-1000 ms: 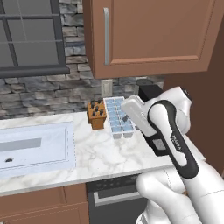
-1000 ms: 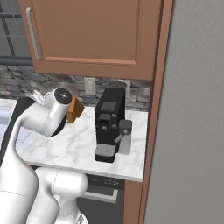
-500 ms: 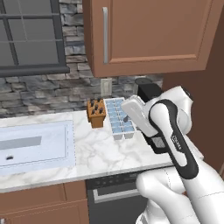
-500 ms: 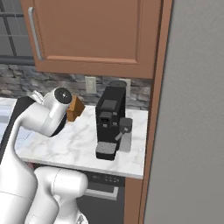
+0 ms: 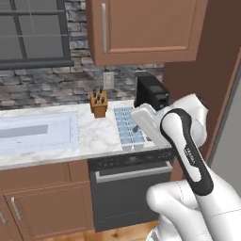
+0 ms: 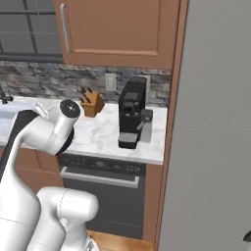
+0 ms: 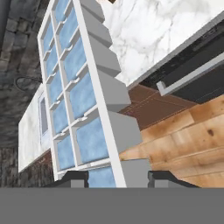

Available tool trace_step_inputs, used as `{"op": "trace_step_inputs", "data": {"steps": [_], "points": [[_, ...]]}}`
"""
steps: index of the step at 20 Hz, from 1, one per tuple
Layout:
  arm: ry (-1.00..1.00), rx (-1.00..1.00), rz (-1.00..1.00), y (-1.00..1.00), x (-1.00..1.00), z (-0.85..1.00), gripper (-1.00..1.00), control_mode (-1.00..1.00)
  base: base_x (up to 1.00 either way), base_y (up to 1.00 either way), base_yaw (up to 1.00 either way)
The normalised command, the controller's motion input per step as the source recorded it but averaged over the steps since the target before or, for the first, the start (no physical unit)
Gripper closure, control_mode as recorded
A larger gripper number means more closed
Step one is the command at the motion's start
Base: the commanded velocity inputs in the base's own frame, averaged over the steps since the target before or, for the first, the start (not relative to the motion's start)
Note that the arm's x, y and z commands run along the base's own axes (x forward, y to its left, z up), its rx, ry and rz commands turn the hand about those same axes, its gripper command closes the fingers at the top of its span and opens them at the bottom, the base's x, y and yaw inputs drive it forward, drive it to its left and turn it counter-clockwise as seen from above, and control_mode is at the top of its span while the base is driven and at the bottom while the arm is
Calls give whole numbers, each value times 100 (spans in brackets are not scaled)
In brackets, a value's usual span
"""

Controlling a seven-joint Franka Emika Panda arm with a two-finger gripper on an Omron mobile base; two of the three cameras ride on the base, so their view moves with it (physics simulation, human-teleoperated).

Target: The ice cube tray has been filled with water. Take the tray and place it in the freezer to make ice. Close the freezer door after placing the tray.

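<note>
My gripper (image 7: 116,177) is shut on the near end of the ice cube tray (image 7: 83,100), a white tray with two rows of light-blue cells, one finger tip over the cells and the other outside the rim of one long side. The tray is held in the air, with the counter's front edge and the wood floor below it. In the left base view the tray (image 5: 126,128) hangs over the marble counter's front edge with the gripper (image 5: 136,127) on it. The freezer (image 6: 213,127) is the tall grey panel at the right. Its edge (image 5: 234,127) also borders the left base view.
An orange-brown knife block (image 5: 99,104) and a black coffee machine (image 6: 131,112) stand on the marble counter (image 5: 96,134). A sink (image 5: 35,132) lies at the left. A dark dishwasher front (image 5: 129,186) sits under the counter, with brown wall cabinets (image 5: 146,28) above.
Both base views have shifted: the counter sits farther off and more of the dishwasher front and the grey freezer panel shows. The tray stays in my gripper.
</note>
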Motion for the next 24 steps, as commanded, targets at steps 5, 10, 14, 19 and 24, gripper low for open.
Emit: {"op": "trace_step_inputs", "data": {"steps": [5, 10, 14, 19, 24], "points": [[0, 0, 0, 0, 0, 0, 100, 100, -84, -2, 0], [0, 0, 0, 0, 0, 0, 100, 100, -78, -24, 0], [0, 0, 0, 0, 0, 0, 100, 100, -56, -56, 0], [0, 0, 0, 0, 0, 0, 100, 100, -34, -69, 0], [0, 0, 0, 0, 0, 0, 100, 100, -22, -81, -3]]}}
